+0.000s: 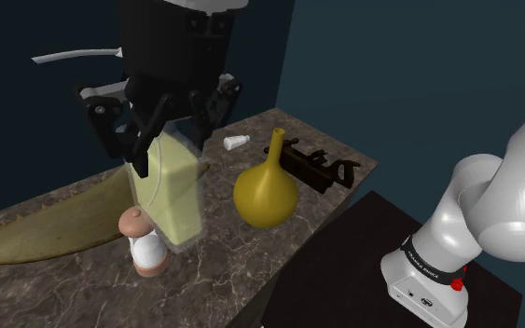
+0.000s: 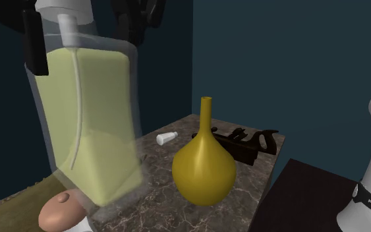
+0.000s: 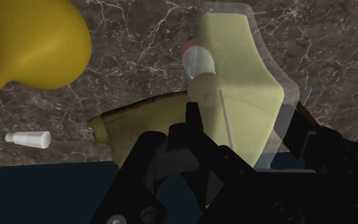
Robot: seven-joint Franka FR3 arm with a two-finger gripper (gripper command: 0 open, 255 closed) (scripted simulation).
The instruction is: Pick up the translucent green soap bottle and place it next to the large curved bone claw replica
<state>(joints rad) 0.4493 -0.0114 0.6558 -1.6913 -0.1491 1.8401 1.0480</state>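
Clear flat soap bottle [image 1: 172, 200] of yellow-green liquid, clasped at its top by black two-finger gripper [image 1: 169, 144], hangs beside large curved olive claw [image 1: 55, 224], apparently for set-down.

i count one soap bottle [image 1: 169, 191], clear with pale yellow-green liquid inside, and one big curved claw [image 1: 55, 224]. one yellow long-necked vase [image 1: 266, 191]. one small white cap-like piece [image 1: 237, 143]. one black tool [image 1: 318, 168]. one shaker [image 1: 145, 244], white body with a pinkish-brown knob. that makes five loose things by my tally, all on one marbled counter [image 1: 227, 256]. on my end: one white arm [image 1: 493, 205], one black gripper [image 1: 169, 149], two fingers [image 1: 142, 158].
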